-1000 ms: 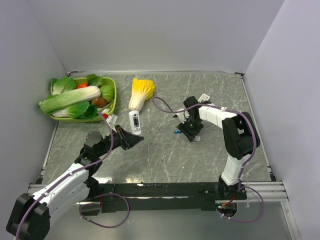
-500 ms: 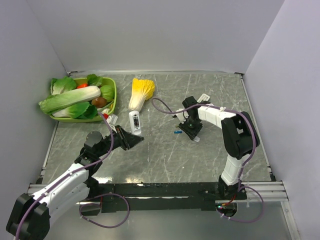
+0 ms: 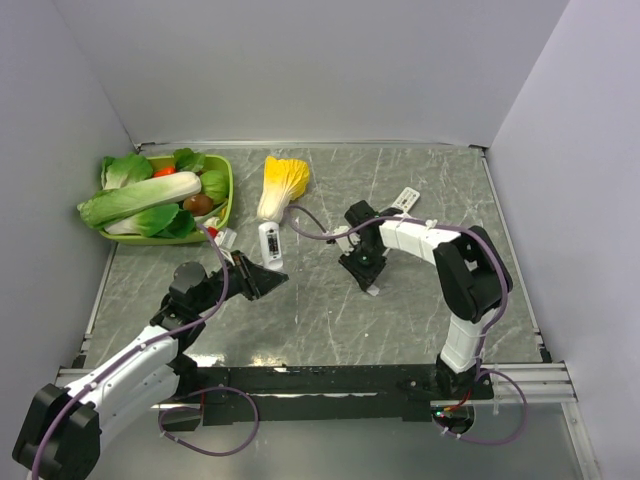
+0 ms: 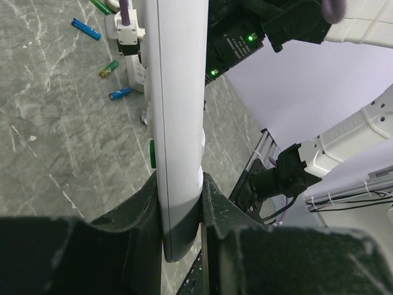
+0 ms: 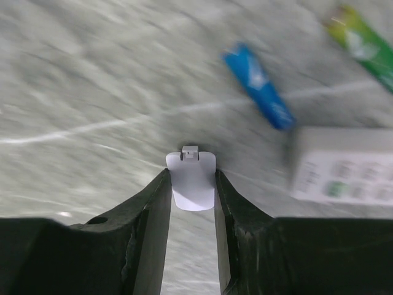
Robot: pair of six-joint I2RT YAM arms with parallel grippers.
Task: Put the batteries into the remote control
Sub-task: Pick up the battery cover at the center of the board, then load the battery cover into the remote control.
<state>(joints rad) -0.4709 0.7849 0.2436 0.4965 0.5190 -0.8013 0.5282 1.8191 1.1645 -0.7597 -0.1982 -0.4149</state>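
My left gripper (image 3: 258,277) (image 4: 181,184) is shut on the near end of the white remote control (image 3: 269,243) (image 4: 178,92), which it holds edge-on well above the table. My right gripper (image 3: 365,275) (image 5: 191,178) is at mid-table, shut on a small white battery cover (image 5: 191,187) (image 3: 372,290) with both fingers touching its sides. The batteries lie loose on the marble near the right gripper. In the right wrist view these are a blue one (image 5: 258,86) and a green one (image 5: 362,46). In the left wrist view, blue ones (image 4: 86,29) (image 4: 120,93) and a green one (image 4: 109,67) show.
A green basket (image 3: 228,195) of vegetables stands at the back left, with a yellow-green cabbage (image 3: 283,183) beside it. Another white remote control lies behind the right arm. A white printed block (image 5: 344,172) sits close to the right of the right fingers. Walls enclose the table.
The right gripper has narrowed onto the white cover and moved left toward the remote, carrying it. The left arm and the remote have not moved.
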